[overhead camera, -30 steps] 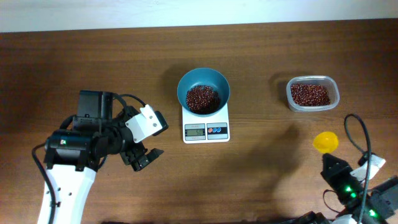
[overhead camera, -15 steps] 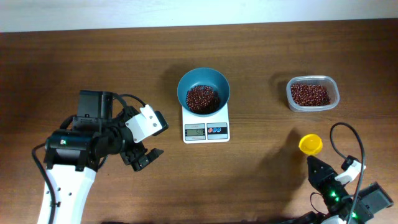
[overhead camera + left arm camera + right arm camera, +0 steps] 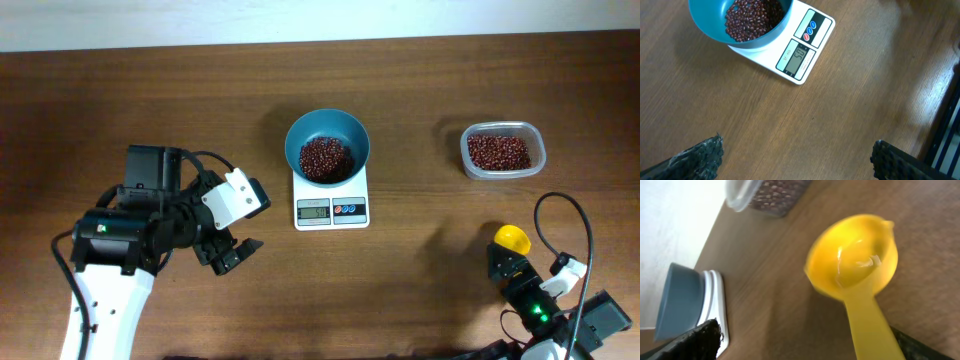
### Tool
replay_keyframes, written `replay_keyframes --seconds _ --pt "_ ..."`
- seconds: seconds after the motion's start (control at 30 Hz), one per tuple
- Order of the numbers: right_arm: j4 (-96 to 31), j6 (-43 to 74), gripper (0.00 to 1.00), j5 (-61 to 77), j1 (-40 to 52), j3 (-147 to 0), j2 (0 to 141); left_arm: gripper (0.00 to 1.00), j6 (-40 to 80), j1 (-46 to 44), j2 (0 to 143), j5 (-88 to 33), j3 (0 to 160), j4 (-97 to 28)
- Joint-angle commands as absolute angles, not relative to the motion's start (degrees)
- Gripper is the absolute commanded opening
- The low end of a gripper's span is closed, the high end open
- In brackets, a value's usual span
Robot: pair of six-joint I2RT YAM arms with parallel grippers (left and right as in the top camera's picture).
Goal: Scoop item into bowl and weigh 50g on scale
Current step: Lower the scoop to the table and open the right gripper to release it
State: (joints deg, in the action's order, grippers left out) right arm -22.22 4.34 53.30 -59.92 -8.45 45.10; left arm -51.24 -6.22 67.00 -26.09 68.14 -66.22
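Beans (image 3: 326, 158) sit in the bowl (image 3: 327, 120), well apart from spread left jaws; right jaws release a scoop (image 3: 852, 260).

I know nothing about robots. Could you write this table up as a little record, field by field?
bowl: teal, standing on the white scale
beans: red-brown, heaped inside the bowl
display: seems to read 50; digits are small
tub: clear plastic, holds more beans, apart on the right arm's side
scoop: yellow, empty
left end effector: open, holding nothing
right end effector: scoop handle runs back between its fingers; they have opened to release it
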Motion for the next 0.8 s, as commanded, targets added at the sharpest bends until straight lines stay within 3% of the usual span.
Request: replay_keyframes --seconds 0.0,0.57,0.77 --pt "-22.0 6.5 0.99 46.4 -60.1 -8.3 45.5 0.99 -51.7 -5.8 66.6 -26.1 68.1 -66.1" --pt "-24.9 12.6 0.98 21.8 -60.0 -17.8 45.5 0.99 -51.7 -5.8 66.6 -26.1 68.1 -66.1" --pt "-28.3 17.1 0.99 21.8 -58.6 -20.3 46.8 0.99 -51.7 -5.8 66.6 -26.1 68.1 -66.1"
